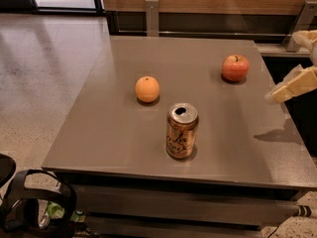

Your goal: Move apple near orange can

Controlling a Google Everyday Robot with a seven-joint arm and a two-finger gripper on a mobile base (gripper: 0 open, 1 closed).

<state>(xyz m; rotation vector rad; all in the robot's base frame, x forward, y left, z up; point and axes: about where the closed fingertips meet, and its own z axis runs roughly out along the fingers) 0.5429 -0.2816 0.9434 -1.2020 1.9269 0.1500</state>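
Apple is placed far right on the table, well apart from the orange can near the front; gripper is held beside the right edge, apparently for approach; it is fully open.

The apple is red with a yellowish patch near its stem. The orange can is coppery-orange with a silver top and dark lettering, seemingly script. The orange is plain orange. The table is grey-brown. The gripper, at the right edge over the table, is cream-coloured.
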